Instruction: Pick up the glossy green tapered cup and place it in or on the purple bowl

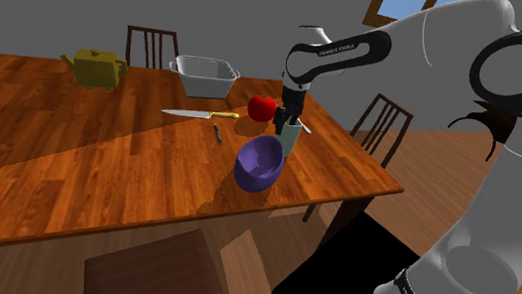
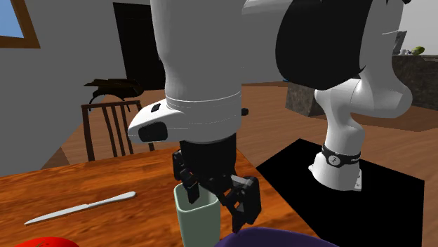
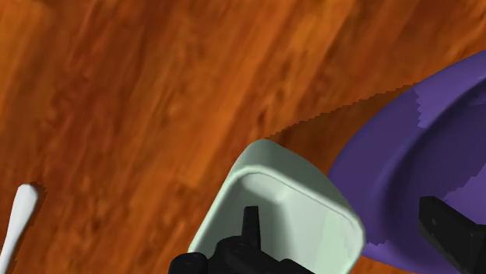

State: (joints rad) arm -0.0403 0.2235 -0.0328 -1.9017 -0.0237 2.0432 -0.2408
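The pale green tapered cup [image 1: 291,137] [image 2: 197,219] [image 3: 290,209] stands upright close beside the purple bowl [image 1: 259,163] [image 2: 277,238] [image 3: 413,163] on the wooden table. My gripper [image 1: 290,122] [image 2: 216,203] [image 3: 350,233] comes down onto the cup's rim on the bowl side. One finger [image 3: 251,223] reaches inside the cup. The other finger [image 3: 453,232] hangs outside it, over the bowl. The cup's wall lies between them with a gap on each side, so the gripper is open and clasps nothing.
A red apple [image 1: 261,107] [image 2: 41,243] sits just behind the cup, and a knife [image 1: 200,114] [image 2: 81,208] lies to the left of it. A grey tub [image 1: 203,75] and a yellow teapot [image 1: 96,67] stand at the far side. Chairs [image 1: 383,122] ring the table, whose edge [image 1: 343,202] runs near the bowl.
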